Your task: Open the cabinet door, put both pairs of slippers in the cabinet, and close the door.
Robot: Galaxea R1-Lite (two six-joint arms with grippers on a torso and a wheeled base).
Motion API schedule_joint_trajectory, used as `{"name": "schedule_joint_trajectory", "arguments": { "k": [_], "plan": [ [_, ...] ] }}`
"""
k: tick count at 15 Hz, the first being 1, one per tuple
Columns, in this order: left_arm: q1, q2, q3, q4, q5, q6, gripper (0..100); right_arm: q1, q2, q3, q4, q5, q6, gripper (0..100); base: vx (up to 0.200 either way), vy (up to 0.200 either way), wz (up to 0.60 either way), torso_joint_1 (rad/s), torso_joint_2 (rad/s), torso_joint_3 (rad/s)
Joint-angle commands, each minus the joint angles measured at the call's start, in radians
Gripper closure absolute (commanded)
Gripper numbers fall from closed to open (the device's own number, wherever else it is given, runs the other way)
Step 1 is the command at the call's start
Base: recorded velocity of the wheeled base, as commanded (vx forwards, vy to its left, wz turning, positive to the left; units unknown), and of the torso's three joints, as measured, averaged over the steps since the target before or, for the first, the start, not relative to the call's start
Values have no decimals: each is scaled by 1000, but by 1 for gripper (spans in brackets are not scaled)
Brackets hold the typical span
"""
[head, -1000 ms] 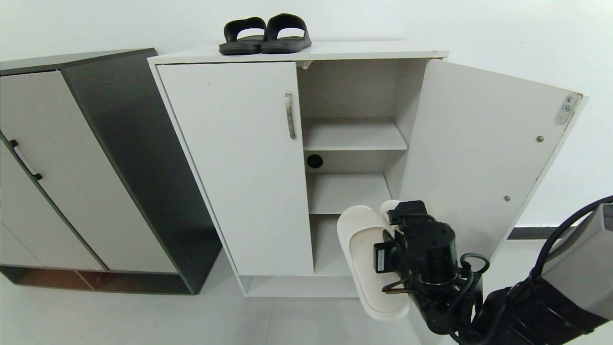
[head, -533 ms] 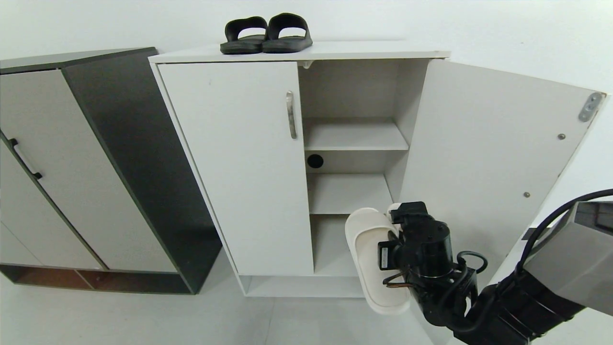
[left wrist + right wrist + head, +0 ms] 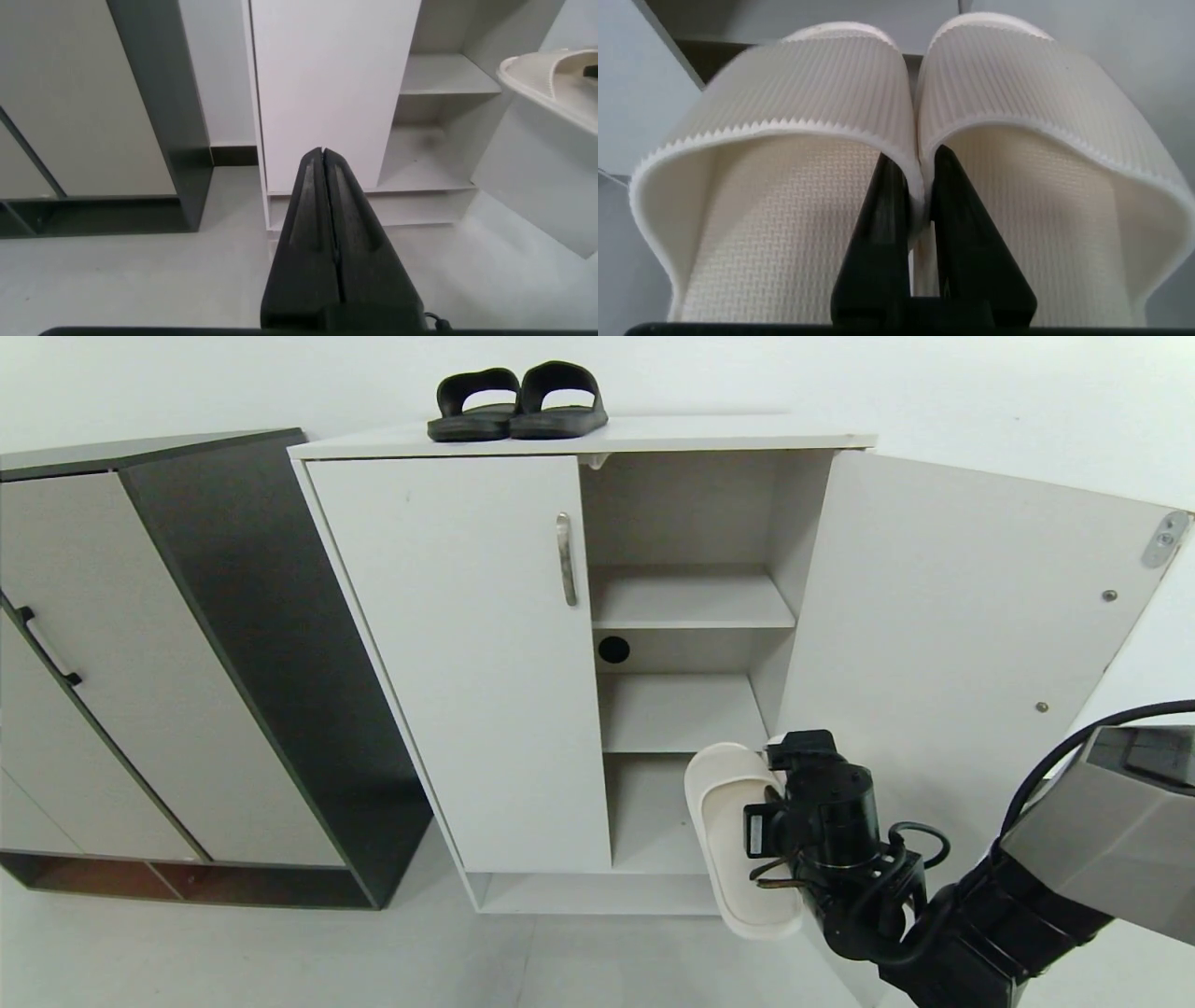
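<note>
The white cabinet (image 3: 448, 653) has its right door (image 3: 943, 644) swung open, showing bare shelves (image 3: 691, 602); its left door stays closed. A pair of black slippers (image 3: 518, 401) rests on the cabinet top. My right gripper (image 3: 780, 784) is shut on a pair of white slippers (image 3: 733, 840), held side by side in front of the lowest compartment; its fingers (image 3: 895, 215) pinch the two inner straps of the white slippers (image 3: 915, 140) together. My left gripper (image 3: 322, 163) is shut and empty, held low over the floor facing the cabinet (image 3: 327, 84).
A grey and dark cabinet (image 3: 140, 663) stands to the left of the white one. The open door juts out toward my right arm. Bare light floor (image 3: 280, 952) lies in front of both cabinets.
My right arm has carried the white slippers slightly right and toward the lower cabinet opening. The open door has swung a bit wider.
</note>
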Motion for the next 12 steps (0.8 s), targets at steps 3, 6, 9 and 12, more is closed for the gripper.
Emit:
{"name": "schedule_joint_trajectory", "arguments": {
  "k": [3, 6, 9, 12],
  "plan": [
    [0, 2, 0, 0, 0, 2, 100, -25, 18, -9, 1, -2, 0, 100, 0, 0, 0, 0, 0, 0],
    [0, 3, 0, 0, 0, 0, 100, -25, 31, -9, -1, -2, 0, 100, 0, 0, 0, 0, 0, 0],
    [0, 3, 0, 0, 0, 0, 100, -17, 30, -9, -2, 0, 0, 100, 0, 0, 0, 0, 0, 0],
    [0, 3, 0, 0, 0, 2, 100, 49, 19, -29, -2, 0, 5, 100, 0, 0, 0, 0, 0, 0]
  ]
}}
